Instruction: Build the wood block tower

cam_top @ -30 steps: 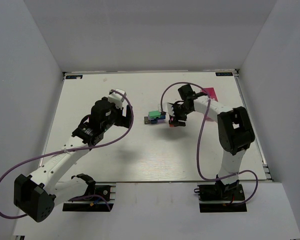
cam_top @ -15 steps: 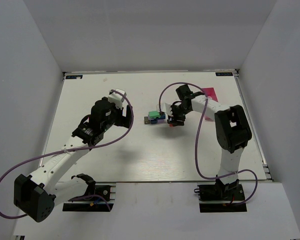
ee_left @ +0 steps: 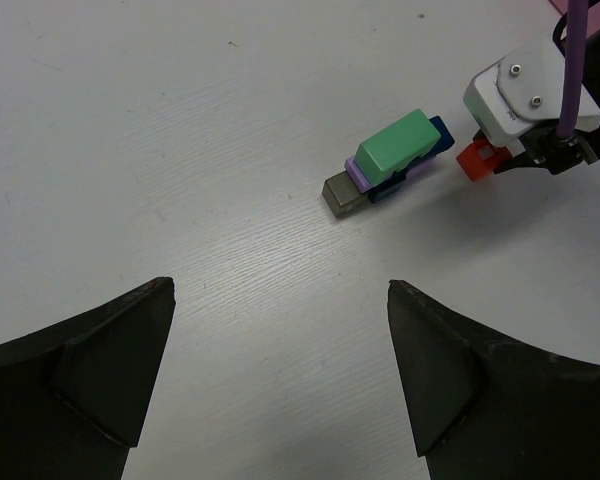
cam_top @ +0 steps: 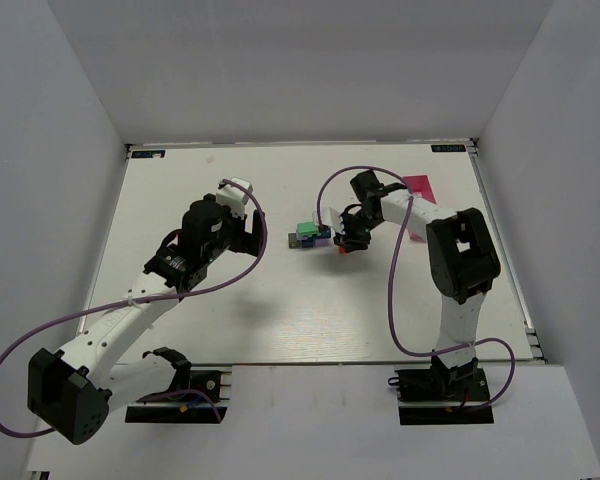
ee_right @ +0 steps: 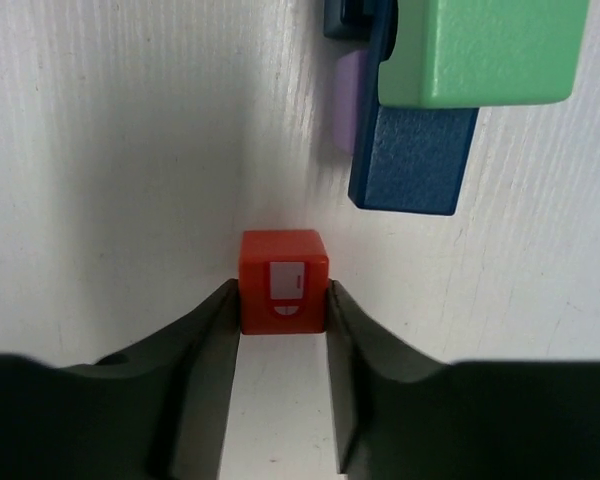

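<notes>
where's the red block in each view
top external: red block just right of centre, right of the green block.
left wrist: red block upper right, right of the green block.
right wrist: red block centre, below the green block.
Shared landmark: the green block.

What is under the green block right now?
Purple block and blue block show from under the green block; a grey block pokes out at one end. How they meet beneath it is covered.
</notes>
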Tool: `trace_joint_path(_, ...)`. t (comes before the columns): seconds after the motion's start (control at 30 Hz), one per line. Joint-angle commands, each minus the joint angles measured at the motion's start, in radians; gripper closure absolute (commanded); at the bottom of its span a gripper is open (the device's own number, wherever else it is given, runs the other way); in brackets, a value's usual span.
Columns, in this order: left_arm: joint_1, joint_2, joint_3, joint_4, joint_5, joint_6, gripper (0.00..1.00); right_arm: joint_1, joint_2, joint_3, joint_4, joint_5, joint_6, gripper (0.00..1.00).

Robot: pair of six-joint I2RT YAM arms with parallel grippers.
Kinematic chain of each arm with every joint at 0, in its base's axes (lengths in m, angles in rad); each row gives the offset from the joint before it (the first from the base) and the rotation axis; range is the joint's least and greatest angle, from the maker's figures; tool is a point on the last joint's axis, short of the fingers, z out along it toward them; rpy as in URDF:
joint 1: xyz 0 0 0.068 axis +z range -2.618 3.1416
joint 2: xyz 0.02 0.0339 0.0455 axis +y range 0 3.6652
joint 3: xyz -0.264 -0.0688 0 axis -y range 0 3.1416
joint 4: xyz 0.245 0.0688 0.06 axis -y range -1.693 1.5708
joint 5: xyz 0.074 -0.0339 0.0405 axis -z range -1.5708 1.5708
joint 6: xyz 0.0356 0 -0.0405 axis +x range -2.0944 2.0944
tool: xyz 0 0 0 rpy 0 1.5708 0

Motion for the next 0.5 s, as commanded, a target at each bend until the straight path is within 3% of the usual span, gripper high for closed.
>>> trace_joint_path(0.0,0.004,-0.026,0.03,-0.006,0.001,0.008,0.03,0.007,-0.015,0.037,-0.03,-0.029,0.004,0.62)
trace_joint_path(0.17,0.004,-0.035,0.03,-0.006,-0.008,0.008,0.03,0.004,-0.081,0.037,-0.041,-0.037,0.023,0.77)
trace_joint_path(0.47,0.004,-0.035,0.03,-0.006,-0.008,0.008,0.03,0.02,-0.216,0.074,-0.072,-0.094,0.113,0.82)
